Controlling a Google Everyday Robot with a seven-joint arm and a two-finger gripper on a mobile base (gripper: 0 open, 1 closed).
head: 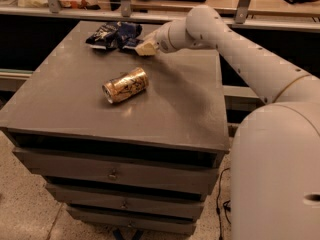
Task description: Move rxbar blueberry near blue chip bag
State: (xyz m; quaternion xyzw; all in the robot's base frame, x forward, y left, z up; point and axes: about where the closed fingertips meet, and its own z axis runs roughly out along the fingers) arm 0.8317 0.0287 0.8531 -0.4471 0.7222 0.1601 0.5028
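Jaws, state unclear, low at rxbar blueberry (131,43) beside blue chip bag (106,34), arm (240,49) outstretched.

On the desk (190,114), the blue chip bag (106,34) lies near the far edge, the rxbar blueberry (131,43) just to its right, the tool (145,48) immediately right of the bar, and a can (125,85) on its side nearer the front, well apart from them.
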